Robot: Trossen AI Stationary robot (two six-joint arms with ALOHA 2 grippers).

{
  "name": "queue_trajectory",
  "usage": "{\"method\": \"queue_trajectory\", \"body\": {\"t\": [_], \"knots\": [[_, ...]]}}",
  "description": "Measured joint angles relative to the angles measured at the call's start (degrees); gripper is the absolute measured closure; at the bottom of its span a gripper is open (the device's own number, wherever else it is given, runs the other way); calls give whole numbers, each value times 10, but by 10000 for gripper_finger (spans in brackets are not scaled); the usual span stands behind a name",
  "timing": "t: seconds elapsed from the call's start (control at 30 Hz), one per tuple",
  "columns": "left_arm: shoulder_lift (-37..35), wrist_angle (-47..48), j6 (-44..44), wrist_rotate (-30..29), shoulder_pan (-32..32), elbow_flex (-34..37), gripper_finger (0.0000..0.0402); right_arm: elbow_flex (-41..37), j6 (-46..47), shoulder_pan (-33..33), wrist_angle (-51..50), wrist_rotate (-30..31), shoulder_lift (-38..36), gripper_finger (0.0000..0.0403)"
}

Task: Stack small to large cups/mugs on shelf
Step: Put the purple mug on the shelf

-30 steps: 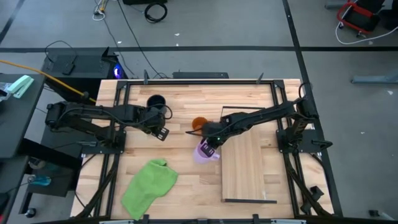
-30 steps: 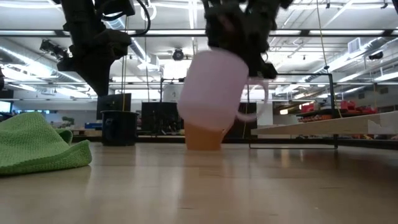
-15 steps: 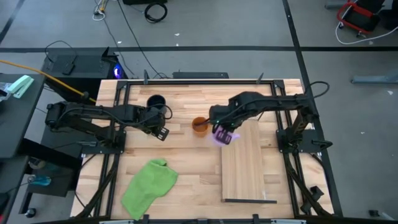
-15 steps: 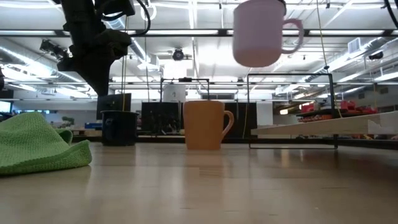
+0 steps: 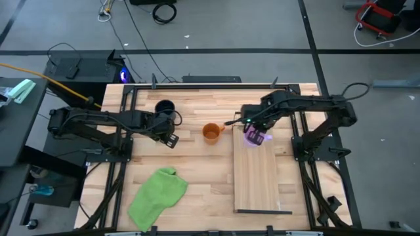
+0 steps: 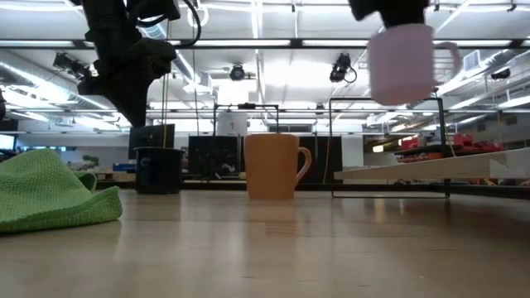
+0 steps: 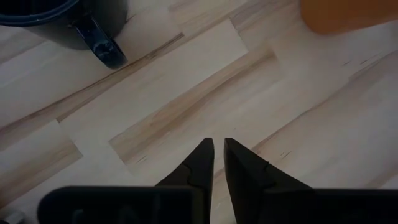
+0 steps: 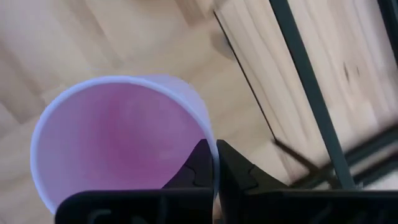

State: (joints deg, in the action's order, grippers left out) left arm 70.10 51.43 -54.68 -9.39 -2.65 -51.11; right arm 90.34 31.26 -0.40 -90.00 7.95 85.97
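Observation:
My right gripper (image 5: 252, 126) is shut on the light purple mug (image 5: 254, 136), held high over the far end of the light-wood shelf (image 5: 257, 177); the mug shows in the low view (image 6: 403, 63) and the right wrist view (image 8: 118, 143). The orange mug (image 5: 210, 133) stands on its base on the table left of the shelf. The black mug (image 5: 164, 108) stands on its base at the far left. My left gripper (image 5: 172, 139) is shut and empty, above the table between the black and orange mugs. My right gripper pinches the purple mug's rim wall (image 8: 209, 144), one finger inside the mug and one outside. The fingers come from above, pointing down. The mug hangs upright below the gripper, mouth up, lifted clear, handle (image 6: 448, 58) toward the table's right.
A green cloth (image 5: 157, 195) lies crumpled at the table's near left. The shelf's black wire frame (image 5: 262, 211) stands at its ends. Bare tabletop (image 5: 203, 177) lies between cloth and shelf.
My right gripper has carried the purple mug up and toward the table's far right, from just above the table near the orange mug to high over the shelf's far end. The mug has come from tilted to upright. The orange mug has stayed put.

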Motion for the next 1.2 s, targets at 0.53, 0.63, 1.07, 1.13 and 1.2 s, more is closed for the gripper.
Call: {"method": "queue_trajectory", "body": {"t": [0.53, 0.63, 1.07, 1.13, 1.2], "knots": [[0, -15, 0, -10, 0, 0, 361, -186, -130, -92, 148, -53, -59, 398], [0, -15, 0, -10, 0, 0, 362, -200, -145, -103, 158, -57, -60, 398], [0, -17, 0, -10, 0, 0, 361, -261, -175, -112, 221, -67, -61, 398], [0, -18, 0, -10, 0, 0, 361, -270, -179, -111, 228, -67, -61, 398], [0, -19, 0, -10, 0, 0, 362, -277, -178, -114, 232, -67, -62, 398]]}}
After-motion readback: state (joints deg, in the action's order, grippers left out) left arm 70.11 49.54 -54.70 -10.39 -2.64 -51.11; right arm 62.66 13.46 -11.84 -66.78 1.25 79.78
